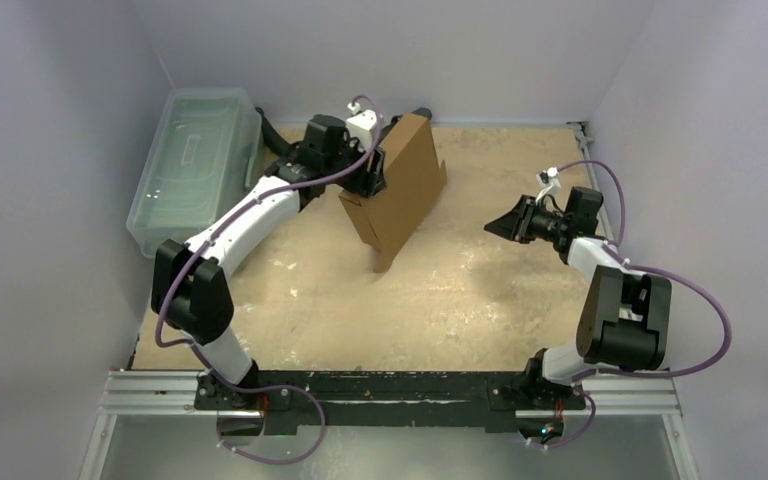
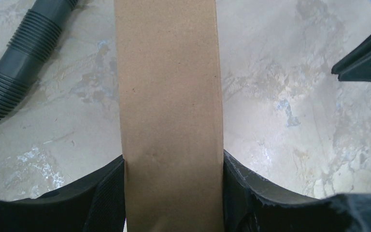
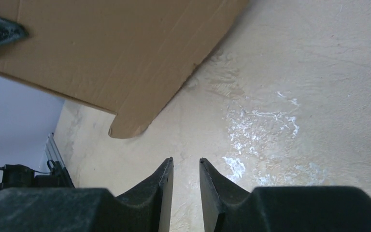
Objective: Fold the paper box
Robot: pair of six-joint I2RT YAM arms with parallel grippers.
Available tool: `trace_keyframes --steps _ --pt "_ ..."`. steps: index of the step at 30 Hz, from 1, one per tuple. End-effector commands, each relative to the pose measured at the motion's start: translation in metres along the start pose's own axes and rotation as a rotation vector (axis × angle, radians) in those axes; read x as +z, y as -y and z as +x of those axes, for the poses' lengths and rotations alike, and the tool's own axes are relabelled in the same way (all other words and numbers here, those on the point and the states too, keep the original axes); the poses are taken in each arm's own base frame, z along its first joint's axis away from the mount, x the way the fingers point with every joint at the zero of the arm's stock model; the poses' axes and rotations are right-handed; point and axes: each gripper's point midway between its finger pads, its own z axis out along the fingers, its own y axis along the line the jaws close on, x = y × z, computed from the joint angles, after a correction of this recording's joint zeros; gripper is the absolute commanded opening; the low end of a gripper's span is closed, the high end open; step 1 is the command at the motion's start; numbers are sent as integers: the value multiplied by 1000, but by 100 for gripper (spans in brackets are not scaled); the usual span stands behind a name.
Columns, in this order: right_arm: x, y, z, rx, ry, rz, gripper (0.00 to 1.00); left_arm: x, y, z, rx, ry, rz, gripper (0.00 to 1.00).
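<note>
My left jaws grasp the one paper box (image 1: 405, 185); my right jaws, near it, barely parted, empty. One clear bin (image 1: 195, 165) shows only from above.

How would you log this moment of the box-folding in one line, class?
left gripper: shut on paper box | paper box: raised on edge | right gripper: jaws slightly apart, empty, off box

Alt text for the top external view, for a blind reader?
The left gripper holds the brown paper box tilted up on edge at the far side of the table. The right gripper, empty, hangs apart to its right. A clear plastic bin stands at far left.
</note>
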Motion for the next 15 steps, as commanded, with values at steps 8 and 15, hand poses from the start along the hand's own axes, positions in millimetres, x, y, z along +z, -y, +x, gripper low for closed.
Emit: trace_keyframes --steps 8,15 --pt "3 4 -2 16 0 24 26 -60 41 -84 341 214 -198 25" --pt "3 4 -4 15 -1 29 26 -64 90 -68 558 242 -232 25"
